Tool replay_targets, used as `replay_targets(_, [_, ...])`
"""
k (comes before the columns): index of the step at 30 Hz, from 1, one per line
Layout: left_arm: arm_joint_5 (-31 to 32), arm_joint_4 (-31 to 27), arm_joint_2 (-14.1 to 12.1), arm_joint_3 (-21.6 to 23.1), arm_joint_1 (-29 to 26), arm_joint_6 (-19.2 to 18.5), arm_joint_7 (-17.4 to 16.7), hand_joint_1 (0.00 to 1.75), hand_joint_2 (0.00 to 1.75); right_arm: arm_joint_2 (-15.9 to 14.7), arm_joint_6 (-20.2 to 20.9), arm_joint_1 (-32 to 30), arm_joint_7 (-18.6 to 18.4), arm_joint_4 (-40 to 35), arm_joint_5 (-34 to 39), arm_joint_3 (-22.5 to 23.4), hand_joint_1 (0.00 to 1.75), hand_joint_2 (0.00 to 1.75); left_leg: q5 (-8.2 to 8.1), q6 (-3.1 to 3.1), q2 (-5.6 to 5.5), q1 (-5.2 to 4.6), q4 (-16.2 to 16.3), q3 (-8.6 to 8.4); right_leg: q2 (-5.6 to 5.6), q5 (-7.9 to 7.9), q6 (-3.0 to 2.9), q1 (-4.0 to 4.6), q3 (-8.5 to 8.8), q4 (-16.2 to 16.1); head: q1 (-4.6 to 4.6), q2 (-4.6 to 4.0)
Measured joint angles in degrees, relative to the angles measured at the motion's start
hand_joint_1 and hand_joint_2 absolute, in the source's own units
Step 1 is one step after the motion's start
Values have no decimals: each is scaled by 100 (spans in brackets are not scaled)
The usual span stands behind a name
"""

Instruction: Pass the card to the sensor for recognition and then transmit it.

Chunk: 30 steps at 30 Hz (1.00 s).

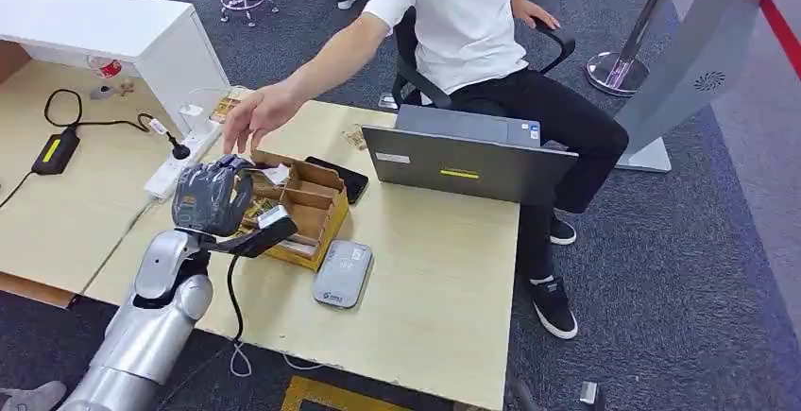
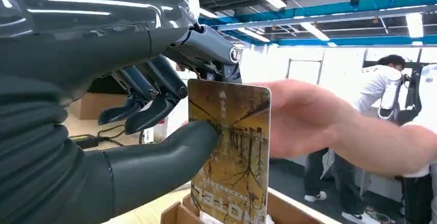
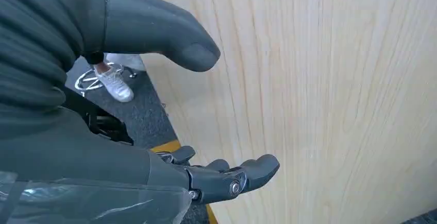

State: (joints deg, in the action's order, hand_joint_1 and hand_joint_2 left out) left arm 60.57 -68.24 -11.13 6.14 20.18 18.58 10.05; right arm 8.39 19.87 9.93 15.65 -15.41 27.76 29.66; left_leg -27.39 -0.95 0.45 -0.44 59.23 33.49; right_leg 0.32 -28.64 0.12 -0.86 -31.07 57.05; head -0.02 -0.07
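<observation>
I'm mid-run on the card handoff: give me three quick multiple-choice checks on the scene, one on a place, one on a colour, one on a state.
1. Where does the grey card reader lie?
A. On the table beside the cardboard box
B. On the laptop
C. On the carpet

2. What colour is the card's picture?
A. Blue
B. Yellow-brown
C. Plain white

3. What is the left robot hand doing?
A. Hanging loose
B. Pressing the laptop
C. Pinching the card

Answers: 1 A, the reader lies right of the box on the tabletop. 2 B, autumn-toned trees show on it. 3 C, thumb and fingers clamp the card's edge while a person's hand reaches behind it.
</observation>
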Motion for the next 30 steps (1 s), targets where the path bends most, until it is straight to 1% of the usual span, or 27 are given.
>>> replay_targets(3, [-7,0,0,-4,1,9,0,175,175,0,0,0,0,0,2,-2,0,175,0,0,0,0,0,0,0,0,0,0,0,0,0,0])
replay_targets(6, [-131,0,-2,-37,28,123,0,175,175,0,0,0,-2,0,2,-2,0,175,0,0,0,1,0,0,0,0,0,0,0,0,0,0])
replay_targets(11, [-398,2,-35,-203,293,164,-20,175,175,0,-7,7,-18,0,-4,-20,0,175,1,0,-1,1,0,0,0,1,-1,1,1,1,0,0])
replay_targets(15, [-197,55,-85,-258,428,245,-85,175,175,0,-4,11,-74,2,-11,-55,0,175,1,1,0,1,0,0,0,1,-1,1,0,2,0,0])
replay_targets(19, [-85,249,-144,-260,651,225,-140,173,175,0,-2,21,-94,2,-2,-98,0,175,1,1,4,1,0,1,4,1,-1,1,-2,2,0,0])
replay_targets(20, [-81,291,-151,-260,696,219,-151,14,175,0,0,23,-94,2,0,-107,0,175,1,1,8,1,0,1,7,1,-1,1,-3,2,0,0])
replay_targets(21, [-79,317,-153,-260,732,214,-153,0,175,0,0,25,-94,2,7,-109,0,175,0,1,10,1,0,1,9,1,-1,1,-4,2,0,0])
replay_targets(24, [-103,372,-155,-260,759,205,-153,0,175,0,4,26,-94,2,37,-109,0,175,0,1,10,0,0,3,8,1,-1,1,-5,1,2,0])
replay_targets(27, [-219,374,-142,-260,726,289,-135,0,175,2,11,28,-92,2,72,-109,0,175,0,0,3,0,0,5,2,0,-1,0,-5,0,2,0])
replay_targets(30, [-473,216,-105,-282,512,610,42,0,175,2,11,25,-70,2,118,-109,0,175,0,0,6,0,-1,5,6,0,-1,0,-6,0,0,0])
